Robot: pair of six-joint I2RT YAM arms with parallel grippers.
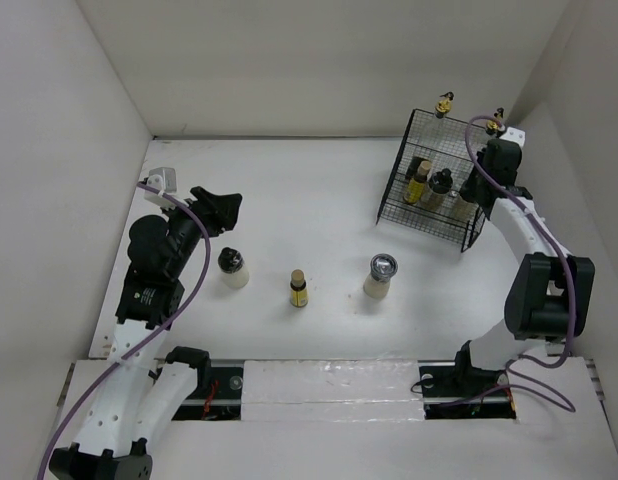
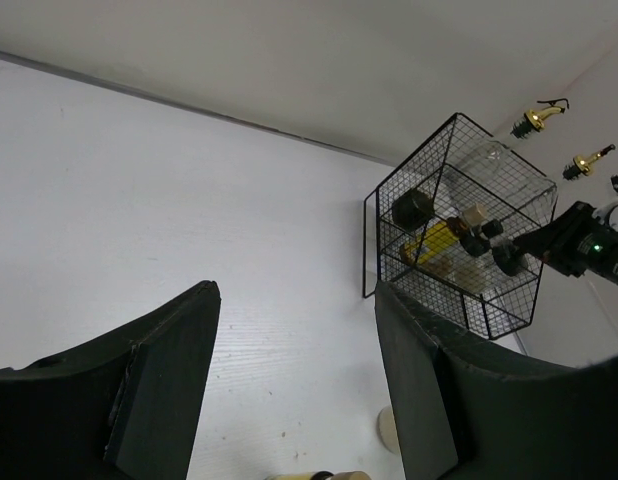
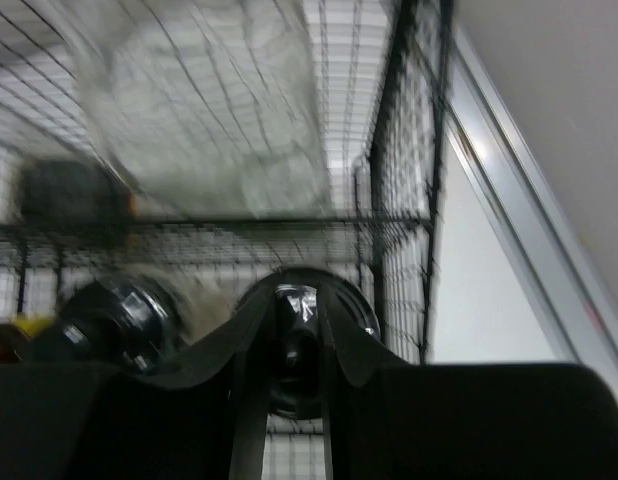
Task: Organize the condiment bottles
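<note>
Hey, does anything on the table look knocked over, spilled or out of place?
Nothing looks spilled or tipped. Three bottles stand upright outside the wire basket: a dark-lidded shaker, a small yellow bottle and a second shaker.

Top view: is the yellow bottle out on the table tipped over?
No, the yellow bottle stands upright on the table, its brown cap pointing up.

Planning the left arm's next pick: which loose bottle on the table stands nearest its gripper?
The black-lidded cream shaker, leftmost of three; the yellow bottle and other shaker stand farther right.
</note>
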